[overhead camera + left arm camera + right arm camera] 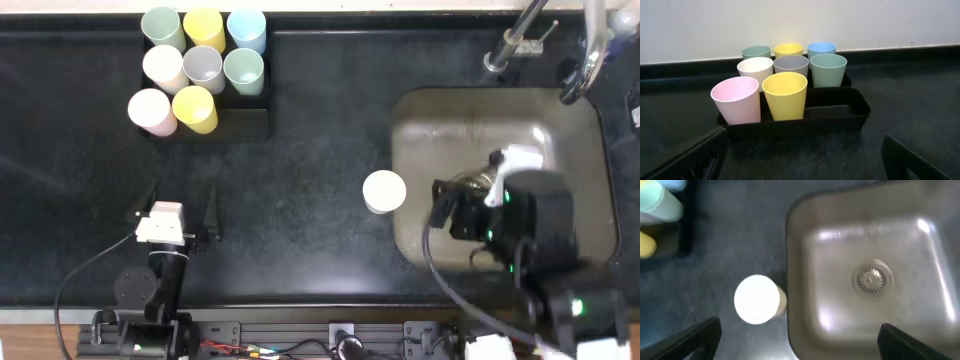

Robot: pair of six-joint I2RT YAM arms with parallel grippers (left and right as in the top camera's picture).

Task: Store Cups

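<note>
Now the left hand and right hand are hanging spread, while a white plastic cup is standing on the dark desk beside the steel sink.

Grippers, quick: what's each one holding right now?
Left gripper: open, holding nothing.
Right gripper: open, holding nothing; white cup not gripped.

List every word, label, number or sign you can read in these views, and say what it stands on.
None: no text can be read in any view.
The cups, the black tray, the white cup by the sink, and the dark counter show no print.
</note>
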